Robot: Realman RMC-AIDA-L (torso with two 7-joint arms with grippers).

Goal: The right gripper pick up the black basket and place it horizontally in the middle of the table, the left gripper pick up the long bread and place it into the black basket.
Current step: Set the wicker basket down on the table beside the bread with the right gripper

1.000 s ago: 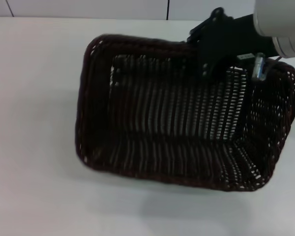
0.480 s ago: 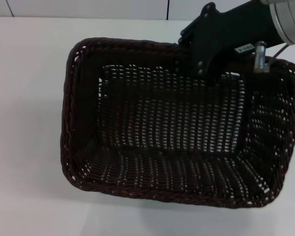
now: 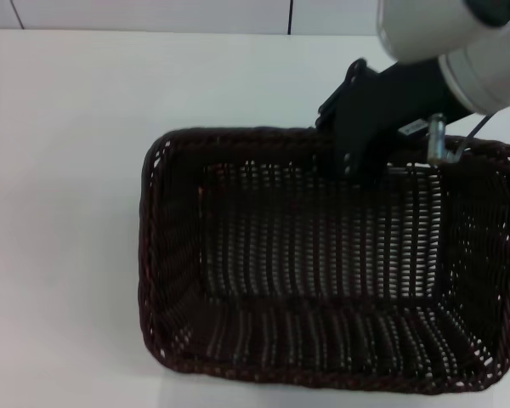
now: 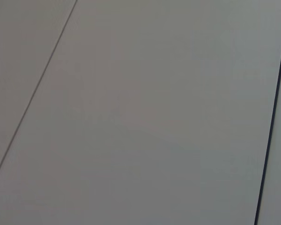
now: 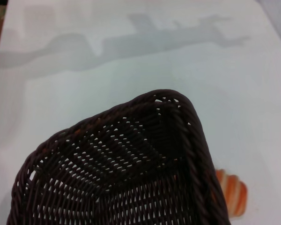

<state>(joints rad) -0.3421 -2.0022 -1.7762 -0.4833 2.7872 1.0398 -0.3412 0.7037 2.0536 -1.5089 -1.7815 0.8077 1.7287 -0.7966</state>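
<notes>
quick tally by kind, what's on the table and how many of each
black basket: 1, held at its far wall by the right pincer
long bread: 1, beside the basket, seen only from the right wrist
total: 2

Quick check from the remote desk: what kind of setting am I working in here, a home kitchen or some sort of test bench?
Likely a lab test bench, not a kitchen: a bare white table, with only the black basket held at its far rim by the right gripper, and a toy-like long bread beside the basket.
</notes>
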